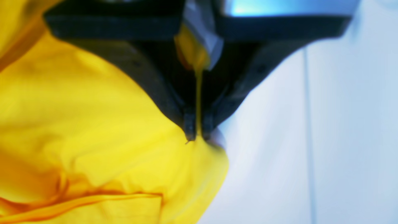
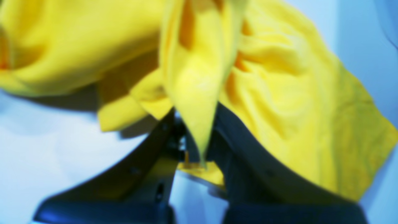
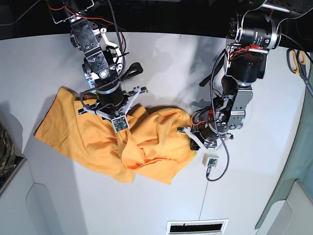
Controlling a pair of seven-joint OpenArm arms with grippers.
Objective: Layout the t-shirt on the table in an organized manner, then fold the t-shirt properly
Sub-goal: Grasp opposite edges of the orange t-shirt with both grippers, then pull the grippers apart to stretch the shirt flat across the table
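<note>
Both my grippers pinch the t-shirt [image 3: 105,139], crumpled at the table's [image 3: 244,196] centre-left.
My left gripper [image 1: 198,137] clamps its right edge; my right gripper [image 2: 202,160] clamps a central fold; the long axis runs upper-left to lower-right.

1. The t-shirt [image 3: 122,142] lies bunched on the table [image 3: 244,196], spread from the left of the base view to about the middle.
2. The right gripper [image 3: 119,128] sits on the shirt's upper middle, pinching a fold.
3. The left gripper [image 3: 192,136] is at the shirt's right edge, clamped on the cloth there.
4. Scissors [image 3: 299,61] lie at the far upper right.
5. A patterned cloth [image 3: 6,147] pokes in at the left edge.
</note>
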